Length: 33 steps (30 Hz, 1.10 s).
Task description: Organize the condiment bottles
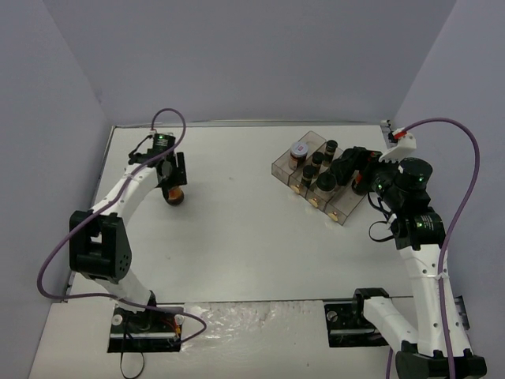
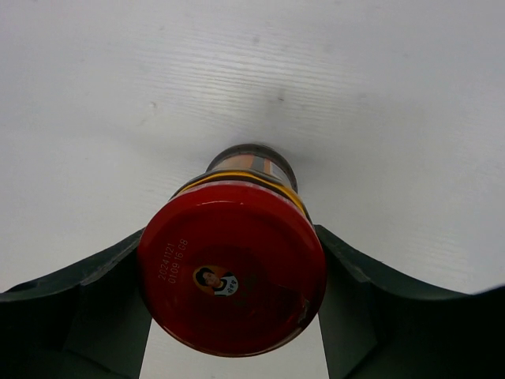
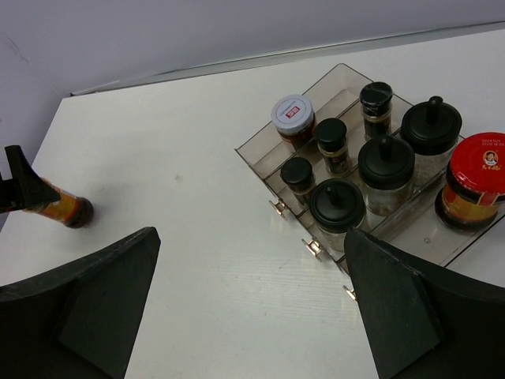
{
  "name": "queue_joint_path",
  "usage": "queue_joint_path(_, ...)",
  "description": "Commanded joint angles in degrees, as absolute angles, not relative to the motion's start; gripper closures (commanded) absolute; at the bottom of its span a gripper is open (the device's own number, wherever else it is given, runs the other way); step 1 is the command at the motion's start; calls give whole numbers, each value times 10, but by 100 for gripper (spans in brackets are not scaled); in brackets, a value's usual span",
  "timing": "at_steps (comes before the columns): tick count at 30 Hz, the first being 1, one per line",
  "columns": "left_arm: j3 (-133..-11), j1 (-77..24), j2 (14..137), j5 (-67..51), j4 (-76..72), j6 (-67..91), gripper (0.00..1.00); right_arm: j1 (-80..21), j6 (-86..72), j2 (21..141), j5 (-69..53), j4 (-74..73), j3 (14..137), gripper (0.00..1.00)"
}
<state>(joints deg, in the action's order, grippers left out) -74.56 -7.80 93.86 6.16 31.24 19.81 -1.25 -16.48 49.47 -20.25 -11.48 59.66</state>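
Note:
My left gripper (image 2: 233,272) is shut on the red cap of a condiment bottle (image 2: 237,260) with brown contents. The bottle (image 1: 174,194) sits at the table's far left, tilted with its base pointing away from the fingers. In the right wrist view it shows as a brown bottle (image 3: 65,208) at the far left. Several other bottles stand in the clear tray (image 3: 251,151): a white-lidded one (image 3: 293,113), a red-capped one (image 3: 480,175) and several black-capped ones (image 3: 338,204). Beside the tray (image 1: 282,163), my right gripper (image 1: 357,170) hangs open and holds nothing (image 3: 251,260).
The tray lies at an angle at the back right, with small metal clips (image 3: 311,247) along its near side. Grey walls close in the table on the left, back and right. A purple cable (image 1: 170,118) loops over the left arm.

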Motion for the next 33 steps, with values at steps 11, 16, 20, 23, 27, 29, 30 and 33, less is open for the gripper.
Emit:
queue_joint_path(11,-893,-405,950,80,292,204,100,-25,-133,485,-246,-88,604,0)
queue_joint_path(16,-917,-454,992,80,278,204,100,-27,-126,479,-247,-94,597,0)
queue_joint_path(20,-928,-483,1027,79,274,202,100,-28,-120,473,-249,-97,590,0)
queue_joint_path(23,-934,-490,1038,80,277,202,100,-29,-118,471,-247,-99,587,0)
queue_joint_path(27,-933,-496,1046,80,278,201,98,-29,-113,471,-245,-101,583,0)
queue_joint_path(29,-930,-497,1048,82,282,203,89,-30,-113,473,-245,-101,581,0)
queue_joint_path(30,-926,-500,1047,82,283,204,80,-30,-112,474,-245,-102,581,0)
queue_joint_path(33,-917,-505,1043,84,282,207,51,-31,-107,474,-248,-102,583,0)
